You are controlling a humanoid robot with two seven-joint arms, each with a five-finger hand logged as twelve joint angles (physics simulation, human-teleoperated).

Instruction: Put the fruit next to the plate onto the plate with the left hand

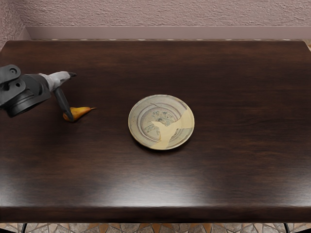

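Dark wooden table (243,170), pink wall (170,12)

— What do we see of our left arm (22,93)?
— Just behind the hand (58,85), a thick dark grey barrel with a round black end face and a raised rim. Further back from the hand sits a smaller dark housing with a paler hole in it.
— And the hand itself?
— We see a pale grey palm shell, smooth and matte. From it come slim black fingers (63,103): one long and rod-like, another showing only a short dark tip.
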